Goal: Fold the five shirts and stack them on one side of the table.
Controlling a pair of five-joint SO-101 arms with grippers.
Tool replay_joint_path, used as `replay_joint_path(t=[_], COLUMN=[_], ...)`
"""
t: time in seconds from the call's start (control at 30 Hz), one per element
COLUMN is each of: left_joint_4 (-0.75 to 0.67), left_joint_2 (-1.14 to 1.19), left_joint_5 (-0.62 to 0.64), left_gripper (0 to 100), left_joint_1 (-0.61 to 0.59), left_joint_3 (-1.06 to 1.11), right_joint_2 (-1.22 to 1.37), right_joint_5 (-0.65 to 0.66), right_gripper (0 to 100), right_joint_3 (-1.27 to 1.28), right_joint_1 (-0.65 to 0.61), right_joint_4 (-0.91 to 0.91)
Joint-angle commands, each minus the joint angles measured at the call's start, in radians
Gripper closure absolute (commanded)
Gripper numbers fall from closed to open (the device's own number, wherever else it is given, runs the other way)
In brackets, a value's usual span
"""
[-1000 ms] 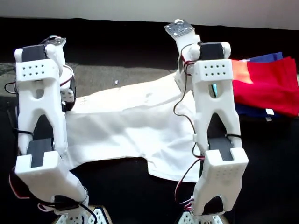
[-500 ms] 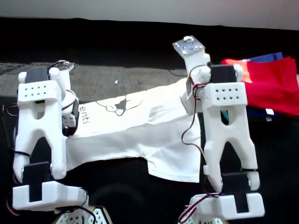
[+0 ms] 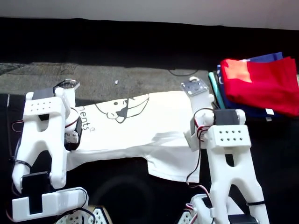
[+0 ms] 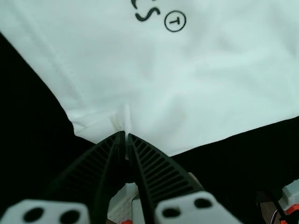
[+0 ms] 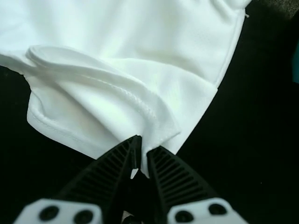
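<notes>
White shirt (image 3: 140, 130) beside the folded stack (image 3: 261, 86) is being drawn back over itself, print now showing, with left pincer (image 4: 125, 137) and right pincer (image 5: 140, 151) seemingly clamping its edge, so the fold is progressing.

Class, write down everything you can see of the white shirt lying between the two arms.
The white shirt is soft, thin-looking cloth with stitched hems and a black drawing with lettering. It lies spread and wrinkled on the dark table, with one flap pointing toward the arms' bases. The left end effector pinches one edge, the right end effector another.
</notes>
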Motion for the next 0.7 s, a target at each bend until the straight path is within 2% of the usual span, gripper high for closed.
replay_joint_path(t=[0.0, 0.33, 0.53, 0.67], left_joint_4=[-0.058, -0.083, -0.078, 0.020], left_joint_2=[-0.036, -0.035, -0.045, -0.045], left_joint_5=[-0.009, -0.009, -0.009, -0.009], left_gripper=[99, 98, 82, 81], left_joint_1=[-0.008, -0.012, -0.013, -0.015], left_joint_3=[0.038, 0.061, 0.047, -0.059], right_joint_2=[-0.047, -0.048, -0.050, -0.050], right_joint_5=[-0.002, -0.003, -0.002, -0.008], right_gripper=[99.2, 98.5, 85.1, 85.0], right_joint_3=[0.073, 0.176, 0.081, -0.110], right_joint_1=[0.013, 0.013, 0.008, 0.008], right_joint_4=[-0.051, -0.096, -0.028, 0.085])
